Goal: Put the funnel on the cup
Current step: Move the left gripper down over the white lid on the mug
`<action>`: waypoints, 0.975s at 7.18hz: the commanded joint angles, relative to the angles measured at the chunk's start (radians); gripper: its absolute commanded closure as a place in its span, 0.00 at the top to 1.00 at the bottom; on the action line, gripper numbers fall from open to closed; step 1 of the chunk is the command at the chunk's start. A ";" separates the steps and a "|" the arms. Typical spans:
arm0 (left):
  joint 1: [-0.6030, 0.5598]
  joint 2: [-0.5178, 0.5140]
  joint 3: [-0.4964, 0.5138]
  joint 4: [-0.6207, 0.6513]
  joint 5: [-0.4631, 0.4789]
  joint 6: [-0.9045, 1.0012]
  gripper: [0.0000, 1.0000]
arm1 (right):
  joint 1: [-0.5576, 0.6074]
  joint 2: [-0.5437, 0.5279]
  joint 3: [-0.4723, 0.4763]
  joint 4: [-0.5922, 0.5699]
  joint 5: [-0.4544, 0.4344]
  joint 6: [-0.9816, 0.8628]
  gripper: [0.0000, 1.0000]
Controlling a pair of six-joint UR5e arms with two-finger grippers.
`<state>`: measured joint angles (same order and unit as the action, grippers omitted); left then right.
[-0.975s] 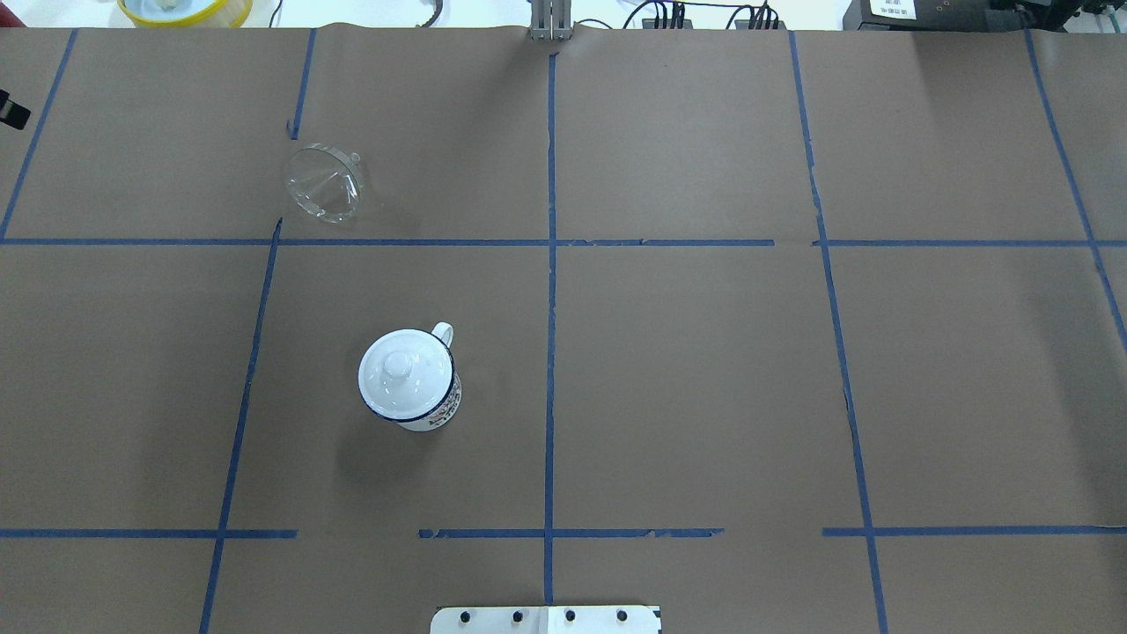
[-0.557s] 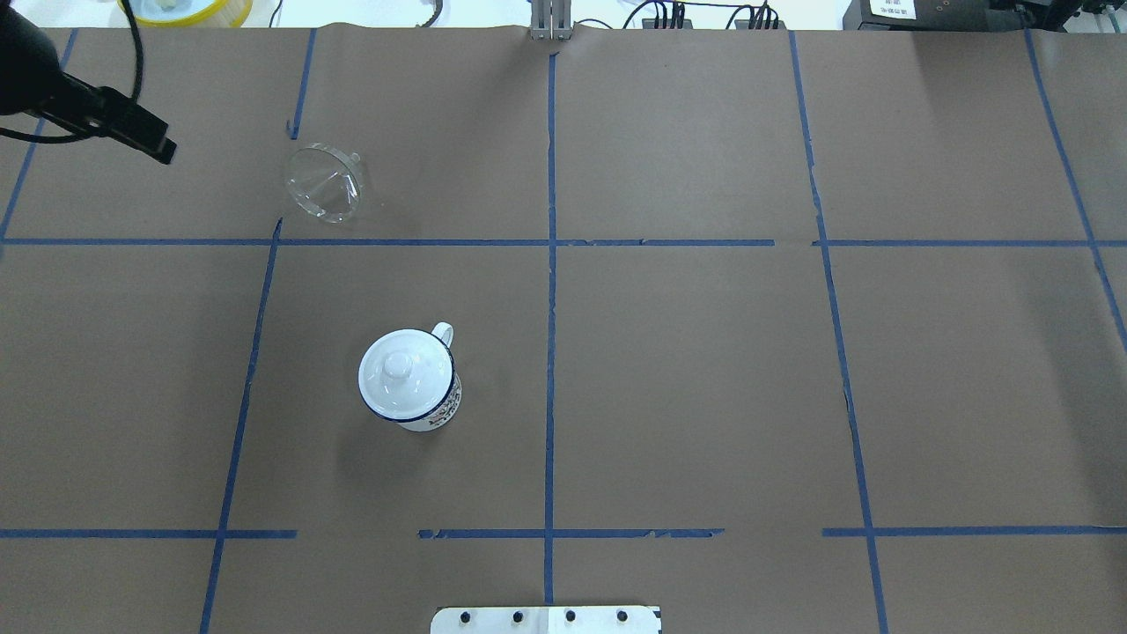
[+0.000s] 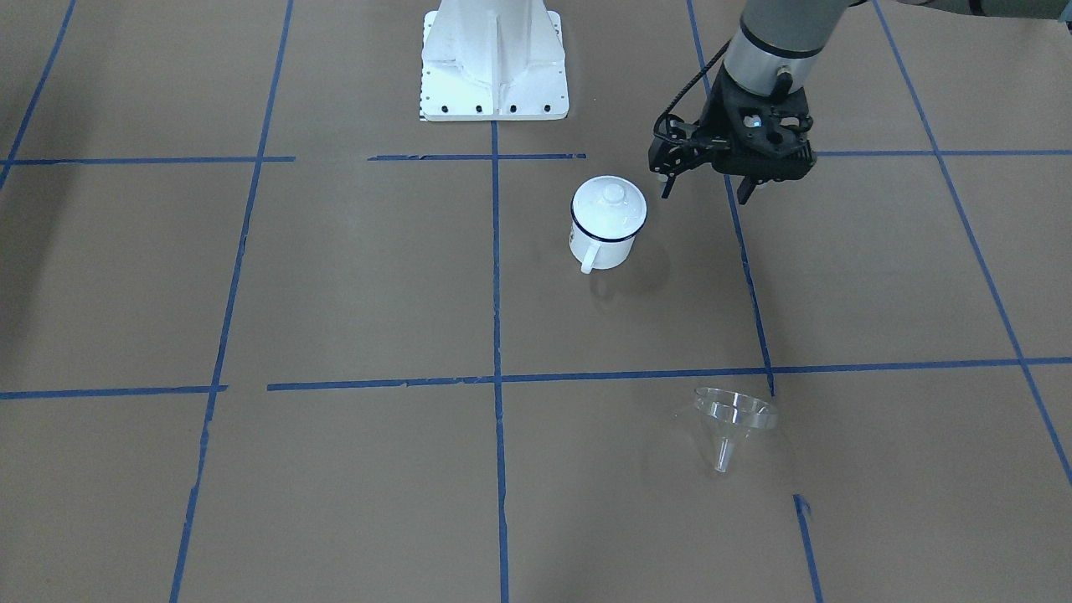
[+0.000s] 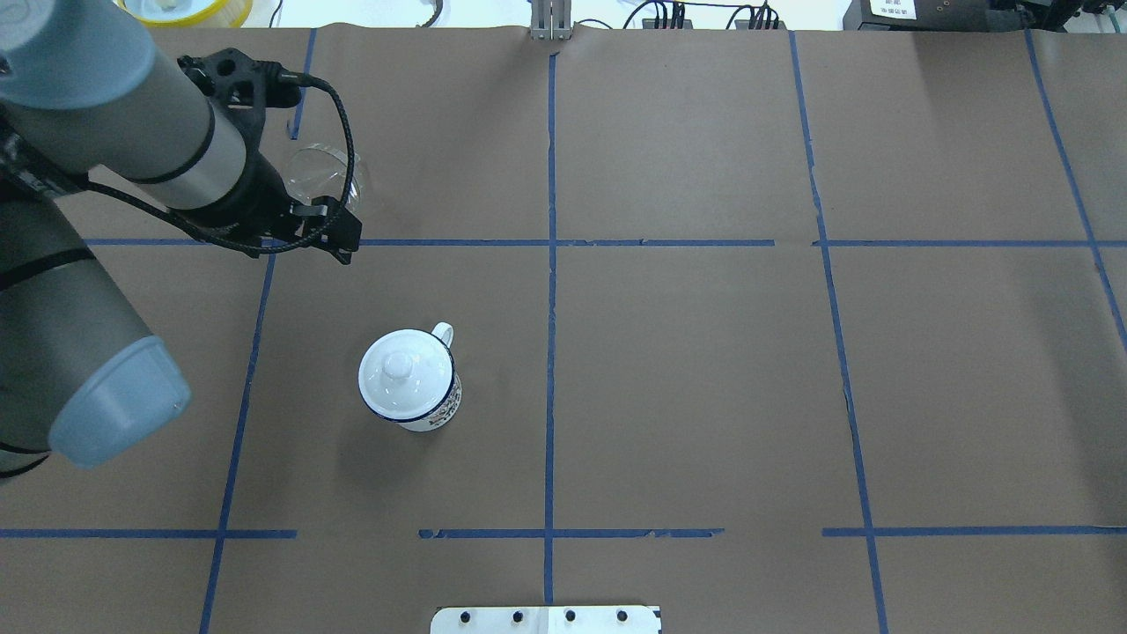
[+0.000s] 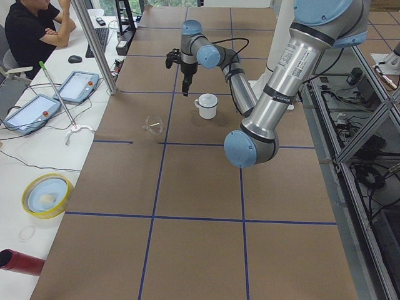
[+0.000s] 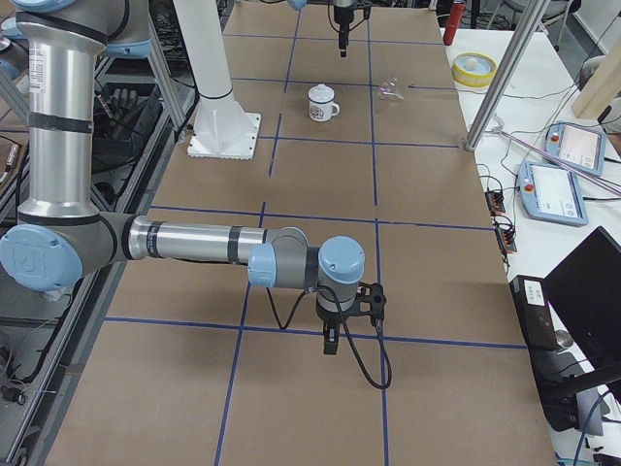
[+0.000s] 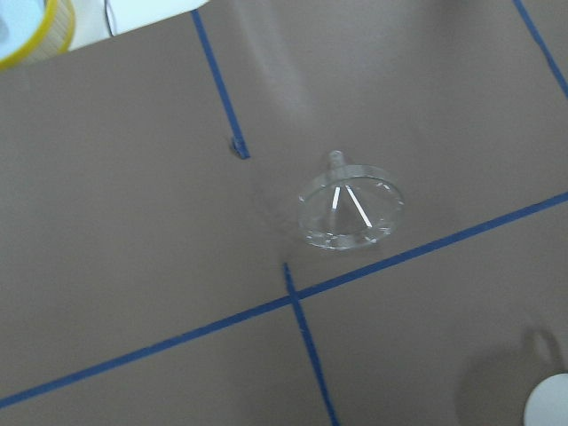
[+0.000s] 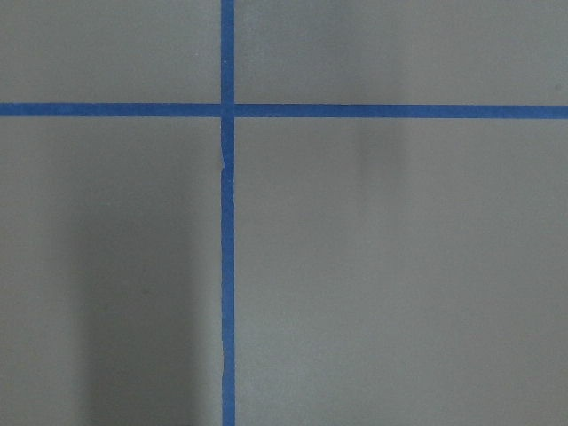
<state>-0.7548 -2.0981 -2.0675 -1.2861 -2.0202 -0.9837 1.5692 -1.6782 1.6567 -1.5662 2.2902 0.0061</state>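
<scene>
The clear funnel [image 3: 730,416] lies on its side on the brown paper, spout toward the operators' side. It also shows in the left wrist view [image 7: 351,213] and in the overhead view [image 4: 333,176], partly behind my left arm's cable. The white cup [image 3: 605,230] with a dark blue rim stands upright nearer the robot, a round white knobbed lid [image 3: 609,199] on top; it also shows in the overhead view [image 4: 410,380]. My left gripper [image 3: 705,191] hangs open and empty above the table, beside the cup, apart from both. My right gripper [image 6: 330,342] hangs still above the table, empty; I cannot tell whether it is open or closed.
The robot's white base plate [image 3: 494,67] sits behind the cup. A yellow-rimmed bowl [image 4: 185,9] lies off the paper past the funnel. A desk with tablets [image 5: 37,109] and a seated operator runs along the far edge. Blue tape lines grid the paper.
My left arm has swung in from the overhead view's left edge toward the funnel and now covers part of it. The funnel and the cup have not moved.
</scene>
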 commanded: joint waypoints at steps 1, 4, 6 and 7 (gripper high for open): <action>0.151 -0.011 0.004 0.001 0.102 -0.186 1.00 | 0.000 0.000 0.000 0.000 0.000 0.000 1.00; 0.218 -0.016 0.076 -0.021 0.120 -0.219 0.96 | 0.000 0.000 0.000 0.000 0.000 0.000 1.00; 0.223 -0.016 0.087 -0.042 0.118 -0.219 0.87 | 0.000 0.000 0.000 0.000 0.000 0.000 1.00; 0.221 -0.014 0.092 -0.062 0.117 -0.220 0.81 | 0.000 0.000 0.000 0.000 0.000 0.000 1.00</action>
<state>-0.5346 -2.1130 -1.9840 -1.3290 -1.9021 -1.2028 1.5693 -1.6782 1.6567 -1.5662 2.2902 0.0061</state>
